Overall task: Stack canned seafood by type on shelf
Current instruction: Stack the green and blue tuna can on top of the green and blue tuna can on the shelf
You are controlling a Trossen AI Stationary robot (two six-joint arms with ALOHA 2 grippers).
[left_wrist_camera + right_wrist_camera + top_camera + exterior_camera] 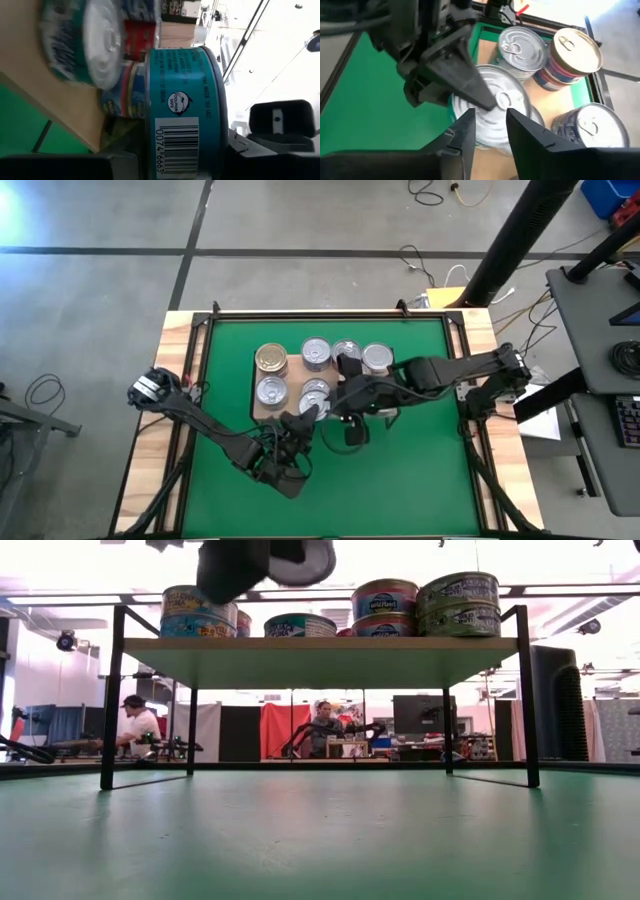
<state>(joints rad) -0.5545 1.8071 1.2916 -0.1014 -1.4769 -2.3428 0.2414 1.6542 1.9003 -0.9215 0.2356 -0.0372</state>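
Observation:
The shelf (292,367) (320,660) stands on the green mat and carries several tins (316,353), some in stacks of two (460,605). My left gripper (305,418) (235,565) reaches in level from the near left, shut on a teal-labelled tin (182,110) (490,100) over the shelf's near middle. My right gripper (330,408) (490,132) comes from the right and slants down just over that tin's silver lid. Its fingers stand a narrow gap apart with nothing between them. Whether they touch the lid, I cannot tell. My left gripper pinches the teal tin between its two fingers, one finger (465,80) lying flat across the silver lid (507,100), the other under the base and hidden. The fingers come level from the near left. The tin sits level, lid up, lifted above the shelf's board (305,560).
A gold-lidded tin (575,50) (271,358) tops a stack at the shelf's far left, with silver-lidded tins (520,45) beside it. Green mat (400,470) lies open near and right of the shelf. People sit in the room beyond (135,725).

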